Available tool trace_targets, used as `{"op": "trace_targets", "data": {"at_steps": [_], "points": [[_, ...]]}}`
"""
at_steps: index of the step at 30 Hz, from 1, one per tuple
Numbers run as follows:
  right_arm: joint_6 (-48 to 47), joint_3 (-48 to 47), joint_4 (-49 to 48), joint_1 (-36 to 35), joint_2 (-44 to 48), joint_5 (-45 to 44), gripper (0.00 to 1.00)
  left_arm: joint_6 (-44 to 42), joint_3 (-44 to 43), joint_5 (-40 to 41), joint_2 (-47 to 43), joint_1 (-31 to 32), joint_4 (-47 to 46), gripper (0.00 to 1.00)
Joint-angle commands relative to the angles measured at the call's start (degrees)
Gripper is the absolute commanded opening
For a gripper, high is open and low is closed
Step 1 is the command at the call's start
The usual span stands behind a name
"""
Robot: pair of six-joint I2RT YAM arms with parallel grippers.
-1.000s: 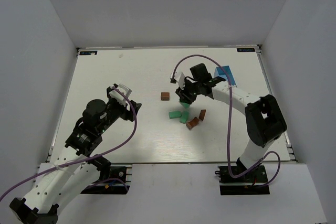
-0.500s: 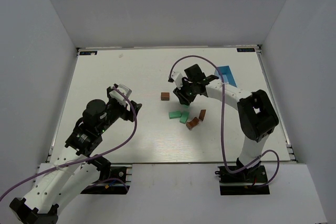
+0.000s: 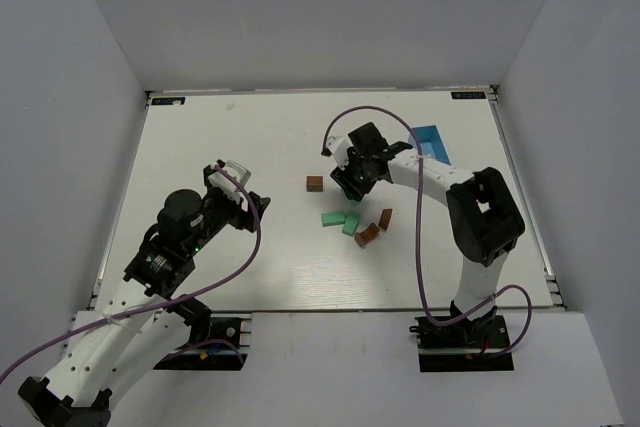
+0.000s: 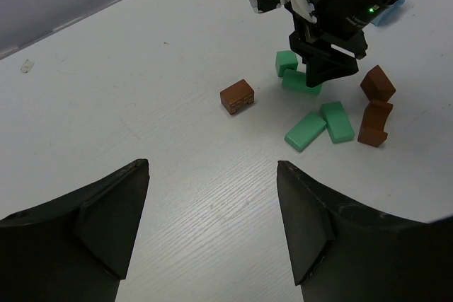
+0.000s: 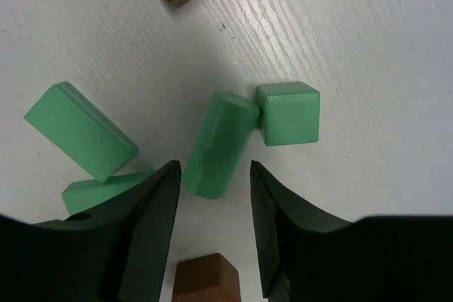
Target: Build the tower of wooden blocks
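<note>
Far left, left gripper point(image 4: 212, 175) hanging wide open, nothing between its jaws, well short of every block. Ahead of those jaws and a little right, one lone reddish-brown cube point(image 4: 237, 96), set apart from the other pieces. Further right, four mint-green pieces. First flat green block point(image 4: 305, 131) and second flat green block point(image 4: 337, 121) lying close together at an angle, on the near side of the right gripper point(image 5: 214, 167) and outside its jaws. Rounded green block point(image 5: 218, 144) lying on its side directly between those jaws. Green cube point(image 5: 288, 114) touching the rounded piece's far end, just past one finger. Right gripper's jaws part open, straddling the rounded green block with a thin gap on each side, gripping nothing. Right again, two more reddish-brown pieces near each other: upper brown block point(image 4: 378, 83) and lower brown block point(image 4: 373, 124), both outside the jaws. Seven in all, scattered loose on the white table point(image 3: 200, 147). Farthest right, one small blue box point(image 3: 432, 135), beyond the right gripper, partly hidden by the arm.
</note>
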State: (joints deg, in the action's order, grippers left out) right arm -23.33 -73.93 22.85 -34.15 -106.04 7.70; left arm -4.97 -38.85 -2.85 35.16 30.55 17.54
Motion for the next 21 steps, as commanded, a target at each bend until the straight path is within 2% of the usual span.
{"op": "trace_targets", "data": {"at_steps": [1,4,21], "points": [[0.9,-3.1,2.5,-0.2,-1.5,-0.4,0.5,-0.1,-0.6,-0.8,-0.2,-0.2,-0.1,0.83],[1.0,-2.9,2.6,-0.2,-1.6,-0.3,0.53,-0.1,-0.6,-0.8,-0.2,-0.2,-0.1,0.83],[0.8,-2.6,1.7,-0.5,-4.2,-2.5,0.53,-0.1,-0.6,-0.8,-0.2,-0.2,-0.1,0.84]]}}
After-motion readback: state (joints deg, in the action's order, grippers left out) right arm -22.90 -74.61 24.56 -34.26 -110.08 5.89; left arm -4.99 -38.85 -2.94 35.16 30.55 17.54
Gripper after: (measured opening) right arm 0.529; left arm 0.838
